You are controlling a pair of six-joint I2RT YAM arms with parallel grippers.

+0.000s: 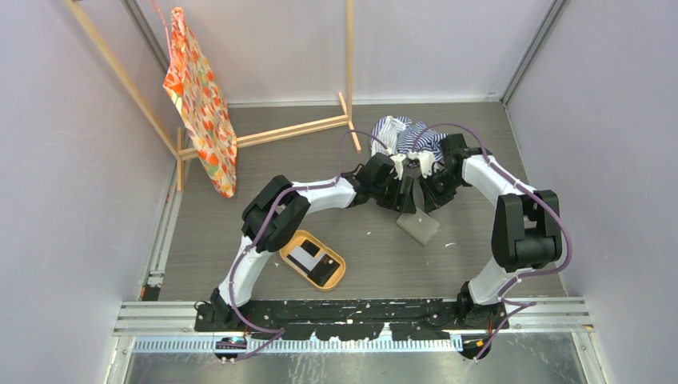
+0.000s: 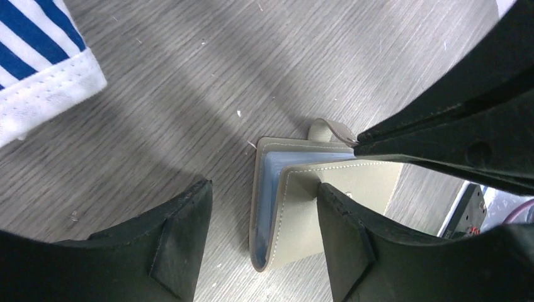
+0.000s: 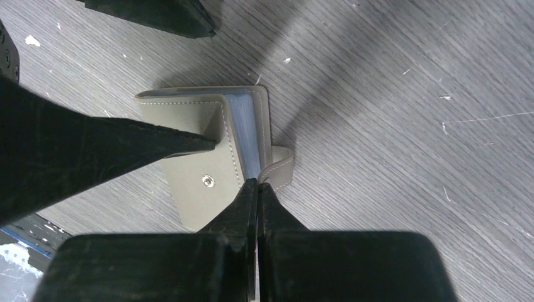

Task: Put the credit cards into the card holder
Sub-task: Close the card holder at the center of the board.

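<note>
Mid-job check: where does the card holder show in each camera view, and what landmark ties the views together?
Top external: the card holder lies on the table, right of centre.
Left wrist: lower centre, cover lifted, pale blue inside showing.
Right wrist: left of centre, snap stud facing up.
Shared landmark: the strap tab, beside the shut tip of the right tool in both wrist views; too small to see from the top.
</note>
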